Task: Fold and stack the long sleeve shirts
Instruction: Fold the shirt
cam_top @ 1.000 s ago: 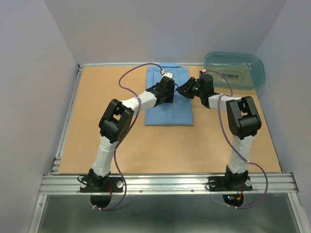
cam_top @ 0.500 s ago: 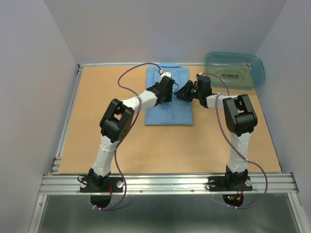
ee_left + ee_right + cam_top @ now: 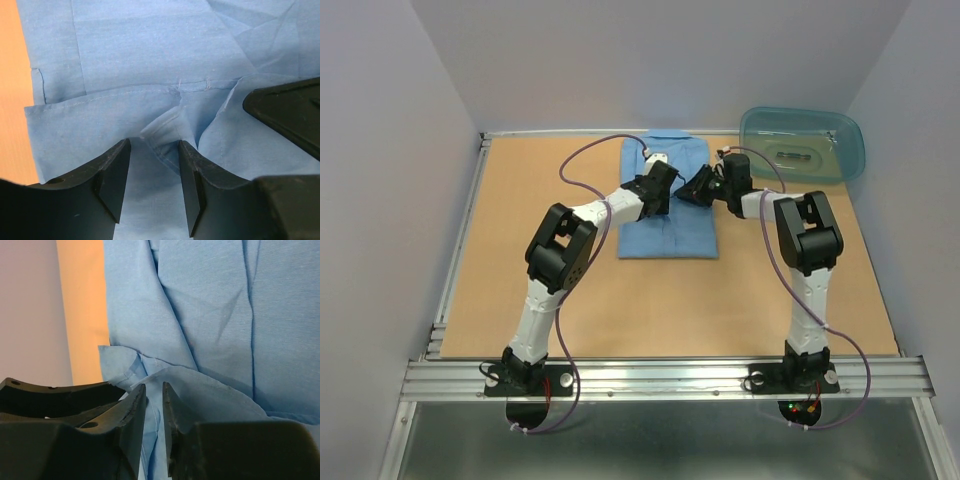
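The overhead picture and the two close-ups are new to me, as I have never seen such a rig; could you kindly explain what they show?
The overhead picture looks down on a tan table with two robot arms bolted at its near edge: the left arm and the right arm. Each ends in a two-finger gripper with a small camera beside it, and those cameras took the close-ups. On the table lies a folded light blue shirt, with a teal plastic tub at the far right corner. Both arms reach over the shirt. In its close-up, the left gripper stands open astride a raised fold of cloth. The right gripper is nearly closed at the shirt's edge; whether it pinches cloth, I cannot tell.
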Tool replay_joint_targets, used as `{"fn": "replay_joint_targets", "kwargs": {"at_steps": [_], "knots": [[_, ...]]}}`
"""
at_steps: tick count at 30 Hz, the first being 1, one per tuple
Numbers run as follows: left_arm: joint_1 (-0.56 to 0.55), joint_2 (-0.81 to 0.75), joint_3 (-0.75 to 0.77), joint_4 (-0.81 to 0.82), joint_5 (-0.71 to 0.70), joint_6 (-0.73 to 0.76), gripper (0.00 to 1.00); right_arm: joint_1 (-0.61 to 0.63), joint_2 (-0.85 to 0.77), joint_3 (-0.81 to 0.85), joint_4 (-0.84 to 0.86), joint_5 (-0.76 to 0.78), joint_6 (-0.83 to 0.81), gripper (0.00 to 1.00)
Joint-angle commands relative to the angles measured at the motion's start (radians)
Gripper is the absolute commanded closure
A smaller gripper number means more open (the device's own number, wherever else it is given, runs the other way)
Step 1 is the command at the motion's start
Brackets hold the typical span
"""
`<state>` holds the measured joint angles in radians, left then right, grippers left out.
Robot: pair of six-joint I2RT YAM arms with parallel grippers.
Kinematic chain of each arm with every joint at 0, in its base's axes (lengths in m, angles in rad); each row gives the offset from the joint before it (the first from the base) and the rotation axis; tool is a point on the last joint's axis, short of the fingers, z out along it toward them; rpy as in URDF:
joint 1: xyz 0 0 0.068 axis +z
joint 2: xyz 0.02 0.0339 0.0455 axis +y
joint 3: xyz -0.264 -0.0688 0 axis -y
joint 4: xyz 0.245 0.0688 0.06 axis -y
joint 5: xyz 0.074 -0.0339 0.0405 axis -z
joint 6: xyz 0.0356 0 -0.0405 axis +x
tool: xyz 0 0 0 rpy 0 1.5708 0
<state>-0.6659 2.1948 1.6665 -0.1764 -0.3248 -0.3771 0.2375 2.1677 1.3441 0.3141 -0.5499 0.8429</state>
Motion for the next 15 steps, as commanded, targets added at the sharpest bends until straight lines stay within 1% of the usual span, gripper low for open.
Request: {"fn": "replay_joint_targets", "kwargs": {"at_steps": [1,6,10,15], "knots": [[0.000,-0.053,-0.013,-0.008,-0.034,-0.016,0.46,0.017,0.023,0.078,0.017,-0.057,-0.015,0.80],[0.002,-0.061,-0.007,-0.005,-0.033,-0.011,0.46,0.029,0.055,0.104,0.019,-0.079,-0.002,0.85],[0.002,-0.067,-0.001,-0.003,-0.026,-0.009,0.46,0.036,0.087,0.128,0.019,-0.088,0.010,0.86],[0.002,-0.075,0.012,-0.003,-0.010,-0.002,0.46,0.040,0.133,0.170,0.019,-0.088,0.022,0.85]]}}
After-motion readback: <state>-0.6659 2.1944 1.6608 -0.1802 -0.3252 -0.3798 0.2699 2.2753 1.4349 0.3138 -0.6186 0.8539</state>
